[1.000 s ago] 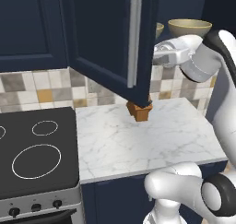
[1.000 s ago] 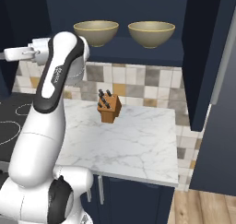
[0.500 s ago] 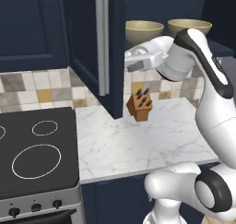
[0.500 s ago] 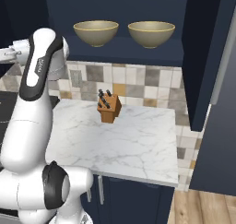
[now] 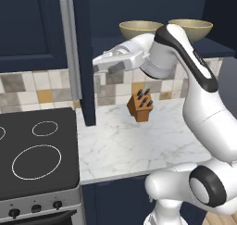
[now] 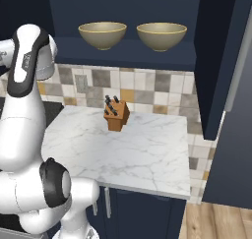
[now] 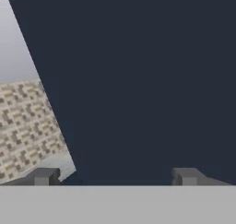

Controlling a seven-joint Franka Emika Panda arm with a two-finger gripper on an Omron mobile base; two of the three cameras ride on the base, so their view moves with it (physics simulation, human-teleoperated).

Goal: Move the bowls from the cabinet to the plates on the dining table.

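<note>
Swung further open since the earlier frames, the cabinet door [image 5: 76,53] now stands edge-on at the left of the opening, and the claw has followed it leftward. Two bowls [image 6: 102,35] [image 6: 161,36], round, deep and beige-tan with paler rims, are seen side by side on the shelf of the dark navy cabinet [image 6: 147,53], above a tiled backsplash [image 6: 142,88]. The claw [image 5: 96,65] is held to the left of and slightly below the left bowl [image 5: 139,30], well apart from both, just beside the flat panelled door with its long silver bar handle [image 5: 70,48]. From the hand camera, the two dark fingertips [image 7: 44,176] are shown spread wide apart before the smooth navy door face, with nothing gripped between them. Below, a wooden knife block [image 6: 116,115] is set on the veined white marble counter [image 6: 147,154], beside a black stovetop [image 5: 32,154].
</note>
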